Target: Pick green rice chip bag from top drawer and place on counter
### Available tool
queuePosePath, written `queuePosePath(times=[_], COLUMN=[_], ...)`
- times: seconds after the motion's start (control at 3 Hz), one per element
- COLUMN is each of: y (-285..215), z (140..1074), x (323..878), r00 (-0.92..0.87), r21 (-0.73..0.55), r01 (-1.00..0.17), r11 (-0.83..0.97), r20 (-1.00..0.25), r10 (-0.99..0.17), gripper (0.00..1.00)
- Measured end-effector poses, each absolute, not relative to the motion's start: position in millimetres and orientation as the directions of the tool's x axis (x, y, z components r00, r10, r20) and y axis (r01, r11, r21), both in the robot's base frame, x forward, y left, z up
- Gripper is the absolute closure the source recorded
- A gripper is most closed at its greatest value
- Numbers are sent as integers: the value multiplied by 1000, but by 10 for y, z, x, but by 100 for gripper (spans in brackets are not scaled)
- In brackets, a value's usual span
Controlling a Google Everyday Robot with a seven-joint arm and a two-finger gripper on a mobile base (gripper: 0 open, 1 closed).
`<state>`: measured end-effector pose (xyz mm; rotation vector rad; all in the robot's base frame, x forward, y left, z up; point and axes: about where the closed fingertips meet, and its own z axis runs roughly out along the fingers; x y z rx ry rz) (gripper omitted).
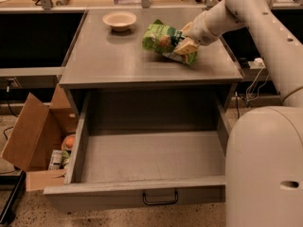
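The green rice chip bag (160, 38) lies tilted on the right half of the grey counter (106, 58), its lower end touching the top. My gripper (185, 41) reaches in from the upper right and is opening at the bag's right end. The top drawer (151, 157) is pulled fully open below the counter, its inside bare, with the dark wire handle (160, 198) on its front panel.
A small cream bowl (119, 19) stands at the back of the counter, left of the bag. An open brown cardboard box (31, 138) with items sits on the floor left of the drawer. My white base (265, 169) fills the lower right.
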<state>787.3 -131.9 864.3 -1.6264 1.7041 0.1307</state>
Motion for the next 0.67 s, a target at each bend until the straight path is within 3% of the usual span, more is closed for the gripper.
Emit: queuePosePath(times=[0.33,0.67], y=[-1371,-1433], z=[8712,8930], x=[7917,7908], r00=[132,175], r21=[-444,-493], r01=[-877,-847], r11=[186,201], r20=[-592,-615], r10=[-795,-769], gripper=[0,0])
